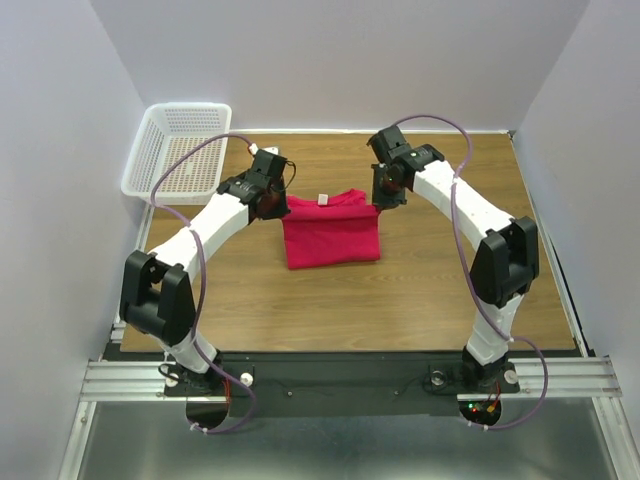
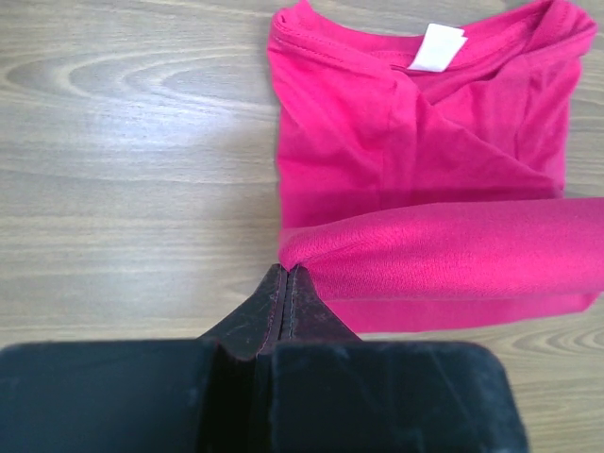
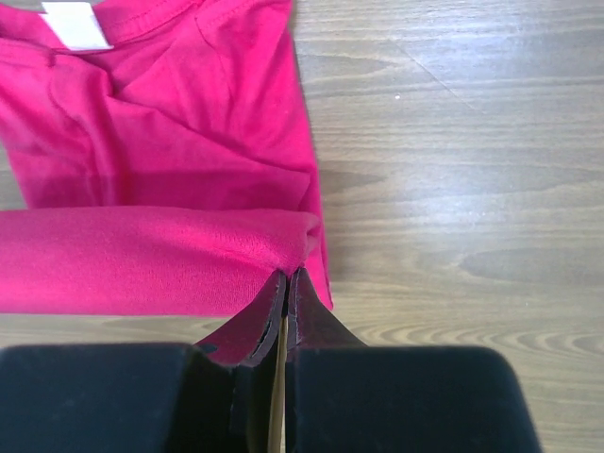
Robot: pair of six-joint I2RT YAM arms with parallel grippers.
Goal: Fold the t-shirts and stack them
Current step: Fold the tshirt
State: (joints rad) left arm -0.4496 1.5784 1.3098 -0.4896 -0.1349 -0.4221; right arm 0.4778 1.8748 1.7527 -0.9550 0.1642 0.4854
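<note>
T-shirt [image 1: 332,232] lies mid-table [image 1: 420,300], with the collar and white label [image 2: 437,45] at the far end. Left hand [image 2: 286,274] and right hand [image 3: 286,276] are both pinched tight on its doubled-over edge — one corner each, probably so the fold lands straight.

I see the top camera set high behind the arms [image 1: 210,225], facing down over the whole table [image 1: 420,300]. Both wrist cameras look down from close in, sharing the t-shirt [image 2: 415,170] at its collar end.
</note>
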